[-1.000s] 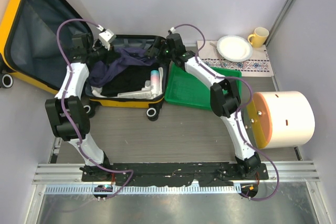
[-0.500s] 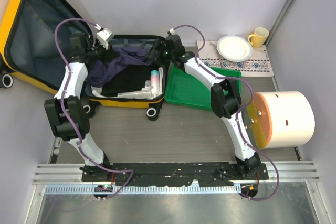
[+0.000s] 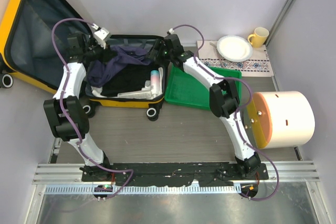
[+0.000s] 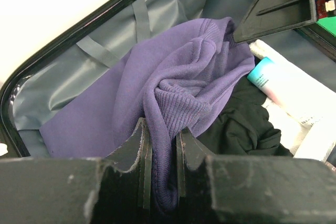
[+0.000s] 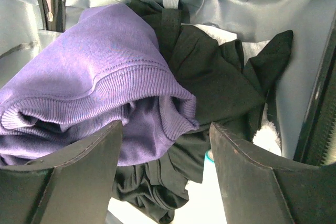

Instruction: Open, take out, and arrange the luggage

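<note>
The yellow suitcase [image 3: 137,103] lies open, its lid [image 3: 16,3] leaning at the far left. Its base holds a purple sweater [image 3: 118,61], a black garment [image 3: 128,80] and a white tube with a teal cap [image 3: 155,77]. My left gripper [image 3: 98,52] is shut on a fold of the purple sweater [image 4: 157,77], pinched between the fingers [image 4: 134,145], and holds it up at the base's far left. My right gripper [image 3: 156,51] is open above the base's far right. The sweater's ribbed hem [image 5: 94,77] and the black garment [image 5: 210,87] lie below its fingers [image 5: 84,171].
A green tray [image 3: 202,87] lies right of the suitcase. A large cream cylinder with an orange end [image 3: 283,119] stands at the right. A white plate [image 3: 234,48] and a yellow mug [image 3: 258,36] sit on a patterned mat [image 3: 252,65] at the back right.
My left gripper has moved a little left and back, drawing the purple sweater with it. My right gripper has closed slightly.
</note>
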### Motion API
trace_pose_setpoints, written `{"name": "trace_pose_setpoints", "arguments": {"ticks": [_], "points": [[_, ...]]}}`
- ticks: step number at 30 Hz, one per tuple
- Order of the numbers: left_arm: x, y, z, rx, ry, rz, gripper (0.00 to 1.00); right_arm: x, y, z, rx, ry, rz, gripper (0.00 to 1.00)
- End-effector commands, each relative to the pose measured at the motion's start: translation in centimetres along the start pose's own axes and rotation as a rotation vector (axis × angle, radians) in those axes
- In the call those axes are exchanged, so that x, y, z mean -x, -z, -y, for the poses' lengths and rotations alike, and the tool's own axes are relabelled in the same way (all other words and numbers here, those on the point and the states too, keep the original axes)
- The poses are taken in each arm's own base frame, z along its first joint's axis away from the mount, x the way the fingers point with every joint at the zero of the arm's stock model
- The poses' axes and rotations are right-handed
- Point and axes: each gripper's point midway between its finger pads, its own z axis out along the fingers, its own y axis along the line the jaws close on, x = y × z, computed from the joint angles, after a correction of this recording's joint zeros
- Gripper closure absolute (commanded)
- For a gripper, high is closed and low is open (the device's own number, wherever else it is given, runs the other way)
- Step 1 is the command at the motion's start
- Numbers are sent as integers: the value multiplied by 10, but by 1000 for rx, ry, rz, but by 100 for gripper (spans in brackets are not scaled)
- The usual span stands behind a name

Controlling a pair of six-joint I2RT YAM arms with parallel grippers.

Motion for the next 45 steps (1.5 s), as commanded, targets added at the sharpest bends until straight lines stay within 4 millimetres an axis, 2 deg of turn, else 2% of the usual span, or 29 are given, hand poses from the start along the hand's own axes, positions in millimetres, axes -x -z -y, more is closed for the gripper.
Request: {"name": "trace_pose_setpoints", "arguments": {"ticks": [1, 5, 8, 9, 10, 11, 14, 15, 17, 18, 23, 25, 27, 29, 30, 31, 32, 33, 34, 35, 36, 37, 38, 40, 41, 42, 43, 44, 45], "points": [[40, 21, -15, 63, -113, 89, 100, -2, -15, 6, -28, 1, 19, 27], [48, 26, -18, 63, -122, 100, 100, -7, -22, 8, -29, -13, 22, 30], [46, 28, -11, 28, -134, 95, 100, -1, -28, 3, -7, -7, 47, 34], [44, 29, -6, 8, -132, 93, 100, 2, -28, -1, 2, -4, 55, 44], [41, 28, -1, -7, -128, 91, 100, 10, -25, -10, 24, 8, 74, 49], [42, 31, 2, -19, -152, 93, 100, 16, -21, -18, 45, 34, 88, 66], [41, 36, 25, -91, -147, 79, 100, 35, -8, -33, 80, 70, 130, 86], [41, 36, 34, -119, -147, 74, 100, 45, 2, -42, 94, 99, 152, 99], [45, 37, 47, -153, -151, 82, 100, 58, 13, -46, 99, 121, 173, 99], [50, 38, 58, -171, -153, 85, 100, 67, 25, -56, 114, 139, 192, 99], [69, 35, 100, -259, -190, 115, 100, 91, 59, -62, 107, 196, 228, 99], [77, 31, 124, -311, -197, 124, 100, 100, 75, -60, 90, 218, 239, 99], [83, 22, 154, -372, -206, 123, 100, 104, 84, -41, 34, 227, 226, 99], [85, 14, 178, -421, -207, 117, 100, 117, 103, -27, -3, 239, 232, 99], [85, 11, 187, -440, -205, 111, 100, 116, 106, -14, -31, 231, 215, 99], [84, 5, 195, -459, -184, 105, 100, 120, 119, -12, -39, 235, 212, 99], [86, 0, 212, -498, -180, 104, 100, 129, 127, 3, -68, 226, 216, 99], [87, -4, 222, -515, -164, 101, 100, 127, 131, 16, -97, 223, 201, 99], [91, -10, 229, -524, -140, 110, 100, 133, 146, 18, -107, 235, 207, 99], [94, -16, 247, -554, -132, 111, 100, 140, 153, 30, -133, 232, 212, 99], [94, -21, 256, -566, -124, 110, 100, 139, 159, 42, -156, 229, 201, 99], [96, -28, 263, -577, -124, 118, 100, 139, 165, 48, -172, 231, 196, 99], [98, -31, 284, -617, -110, 115, 100, 147, 179, 53, -181, 240, 209, 99], [103, -38, 300, -639, -111, 124, 100, 144, 188, 65, -206, 248, 186, 99], [102, -46, 320, -676, -101, 113, 100, 147, 200, 62, -198, 276, 191, 99], [103, -50, 328, -684, -103, 113, 100, 149, 205, 74, -217, 274, 188, 99], [107, -54, 346, -716, -116, 124, 100, 150, 211, 78, -227, 276, 189, 99], [107, -62, 354, -726, -100, 118, 100, 154, 219, 80, -237, 300, 195, 99], [106, -69, 360, -727, -96, 115, 100, 156, 226, 95, -271, 294, 188, 99]]}}
